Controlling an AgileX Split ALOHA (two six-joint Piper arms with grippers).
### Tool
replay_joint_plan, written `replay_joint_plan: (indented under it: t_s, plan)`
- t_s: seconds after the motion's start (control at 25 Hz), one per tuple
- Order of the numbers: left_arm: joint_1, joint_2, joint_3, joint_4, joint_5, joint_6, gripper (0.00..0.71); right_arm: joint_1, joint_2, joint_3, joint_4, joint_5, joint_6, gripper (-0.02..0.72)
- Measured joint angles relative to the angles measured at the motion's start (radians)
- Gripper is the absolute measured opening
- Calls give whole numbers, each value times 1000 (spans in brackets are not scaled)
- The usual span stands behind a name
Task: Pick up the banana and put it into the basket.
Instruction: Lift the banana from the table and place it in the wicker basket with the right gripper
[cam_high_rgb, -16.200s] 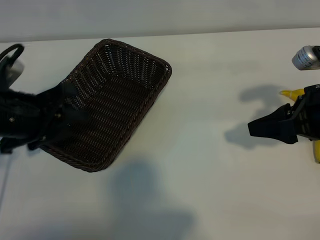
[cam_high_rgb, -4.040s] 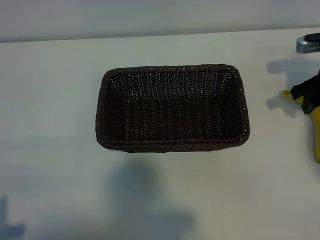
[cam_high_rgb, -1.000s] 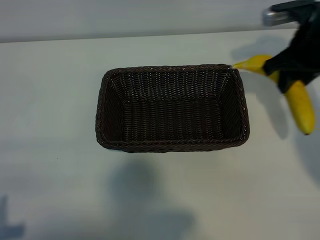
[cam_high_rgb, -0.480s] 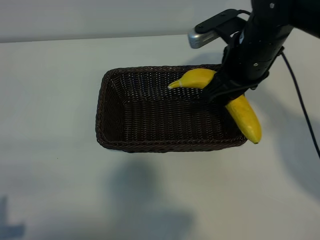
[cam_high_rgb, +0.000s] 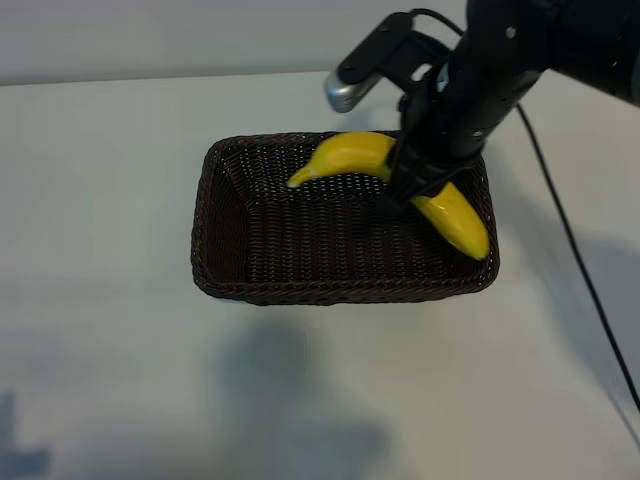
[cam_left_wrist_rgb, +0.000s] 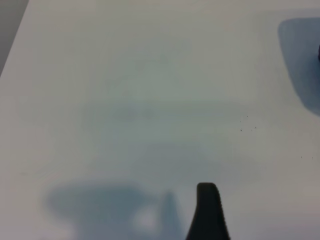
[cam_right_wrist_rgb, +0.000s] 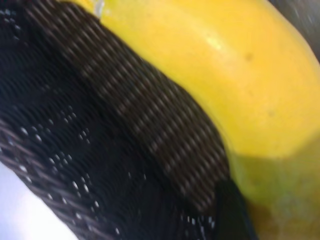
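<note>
Wicker, dark brown and woven tight, makes up the one basket (cam_high_rgb: 300, 250) in the scene, a rectangular container with rounded corners and a braided rim that sits flat on the white table (cam_high_rgb: 110, 380), its long sides running across the exterior view. Nothing lies on the basket's floor; the single banana (cam_high_rgb: 345, 158) hangs above the far right part of its opening, gripped around its middle, one pointed end reaching over the far rim toward the centre and the other end (cam_high_rgb: 465, 228) slanting down over the right-hand side of the basket. From these views it cannot be told whether the lower end touches the weave. The right gripper (cam_high_rgb: 408, 182) comes down from the black right arm (cam_high_rgb: 500, 70) and has its fingers closed on the banana's middle; the right wrist view shows yellow peel (cam_right_wrist_rgb: 210, 75) close against the dark weave (cam_right_wrist_rgb: 100, 150). The left gripper is out of the exterior view; its wrist camera shows one dark fingertip (cam_left_wrist_rgb: 207, 212) over bare table, away from the basket, with the fingers spread wide and holding nothing. Counted: one basket, one banana, two grippers.
</note>
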Motion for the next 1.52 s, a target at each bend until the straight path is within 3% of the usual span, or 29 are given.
replay_joint_plan:
  t_s: [0.2,0.32,1.12,1.36,1.52]
  plan:
    - [0,0,0,0,0,0,567,43,4,0,0,-183,-18,420]
    - [0,0,0,0,0,0,567,50,33,0,-1,-232,-26,420]
    - [0,0,0,0,0,-1,567,50,189,-1,-5,-236,-61,421]
    - [0,0,0,0,0,-1,567,50,188,-1,-4,-205,-51,569]
    - [0,0,0,0,0,-1,567,50,169,-1,-4,-181,2,606]
